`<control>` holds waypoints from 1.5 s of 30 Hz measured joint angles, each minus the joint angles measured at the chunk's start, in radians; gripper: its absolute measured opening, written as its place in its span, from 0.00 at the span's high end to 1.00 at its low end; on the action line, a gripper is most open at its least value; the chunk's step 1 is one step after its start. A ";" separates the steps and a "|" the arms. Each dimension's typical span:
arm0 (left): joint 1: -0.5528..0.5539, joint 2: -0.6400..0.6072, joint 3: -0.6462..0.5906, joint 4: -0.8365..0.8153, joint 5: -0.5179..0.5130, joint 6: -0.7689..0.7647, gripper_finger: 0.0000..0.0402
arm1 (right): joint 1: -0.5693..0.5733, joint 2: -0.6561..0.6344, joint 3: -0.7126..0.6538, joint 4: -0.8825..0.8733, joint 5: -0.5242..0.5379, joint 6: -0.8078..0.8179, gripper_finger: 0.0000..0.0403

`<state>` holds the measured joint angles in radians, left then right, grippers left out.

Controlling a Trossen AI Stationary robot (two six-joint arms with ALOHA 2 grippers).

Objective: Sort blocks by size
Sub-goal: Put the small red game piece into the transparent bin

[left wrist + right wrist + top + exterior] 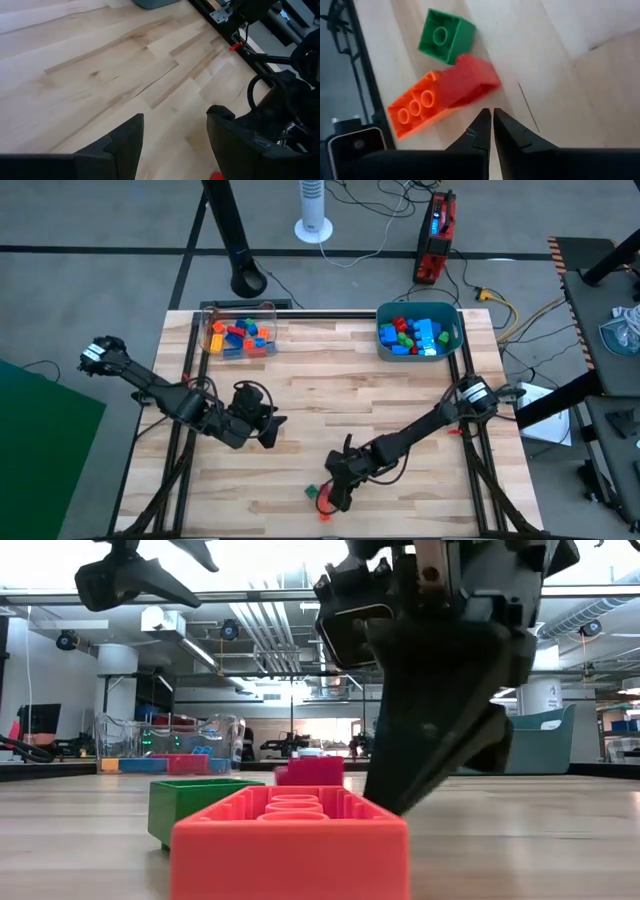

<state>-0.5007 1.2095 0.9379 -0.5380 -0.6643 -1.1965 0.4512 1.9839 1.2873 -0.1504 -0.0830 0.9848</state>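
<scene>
Left to sort near the front edge of the table point(330, 380): a green block point(445, 36), a red block point(469, 80) and an orange block point(415, 107), clustered tightly, red leaning against orange and touching green at one corner. All three chunky, so probably meant for the teal tub point(452, 340) at the far right corner, where other chunky blocks point(410, 335) already lie; more blocks point(238, 335) gathered in the clear box point(268, 310) at the far left corner. Right gripper point(488, 117) lowered just beside the cluster, on the red block's side, fingers pressed together with nothing between them. Perhaps held this way on purpose, as a narrow wedge to push the bricks apart, because so crowded a group leaves little room for open fingers around any one brick; only a guess. Before any grasp, fingers to be spread again and placed across one brick alone. Risk: nudging a brick toward the table edge, which is near. Left gripper point(175, 145) waiting over bare wood left of the middle of the table, fingers point(127, 140) spread wide and empty, well apart from the cluster, likely kept there to stay out of the other arm's way.
</scene>
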 joint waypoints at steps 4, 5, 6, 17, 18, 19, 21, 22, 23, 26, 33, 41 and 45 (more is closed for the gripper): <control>0.000 0.000 0.000 0.006 0.000 0.000 0.49 | -0.015 -0.016 0.001 -0.036 0.061 0.000 0.97; 0.000 0.000 0.000 0.007 0.001 0.000 0.49 | -0.024 -0.025 0.002 -0.056 0.076 0.000 0.97; 0.000 0.000 0.000 0.006 0.001 0.000 0.49 | -0.034 -0.032 0.002 -0.078 0.087 -0.002 0.97; 0.000 0.000 0.000 0.006 0.003 0.013 0.49 | -0.037 -0.115 0.080 -0.075 0.028 -0.452 0.97; 0.000 0.000 0.000 0.003 0.003 0.017 0.49 | -0.028 -0.114 0.090 -0.076 0.042 -0.481 0.97; 0.000 0.000 0.000 0.004 0.003 0.021 0.49 | -0.021 -0.110 0.098 -0.076 0.055 -0.491 0.97; -0.001 0.000 0.000 0.004 0.003 0.034 0.49 | -0.013 -0.100 0.113 -0.067 0.064 -0.509 0.97; -0.001 0.000 0.000 0.004 0.003 0.035 0.49 | -0.010 -0.099 0.113 -0.069 0.068 -0.517 0.97; -0.001 -0.001 0.000 0.004 0.003 0.036 0.49 | -0.009 -0.098 0.112 -0.074 0.078 -0.521 0.97; -0.001 -0.001 0.000 0.000 0.003 0.036 0.49 | -0.008 -0.098 0.107 -0.079 0.105 -0.532 0.96; -0.001 -0.001 0.000 -0.002 0.003 0.040 0.49 | -0.009 -0.090 0.101 -0.080 0.112 -0.525 0.72; -0.001 -0.001 0.000 -0.004 0.002 0.040 0.49 | 0.005 -0.012 0.098 -0.056 0.116 -0.551 0.33; -0.001 -0.001 0.000 -0.005 0.002 0.040 0.49 | 0.010 0.010 0.098 -0.034 0.116 -0.552 0.22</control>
<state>-0.5014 1.2087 0.9382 -0.5426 -0.6621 -1.1566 0.4610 1.9939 1.3857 -0.1840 0.0330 0.4331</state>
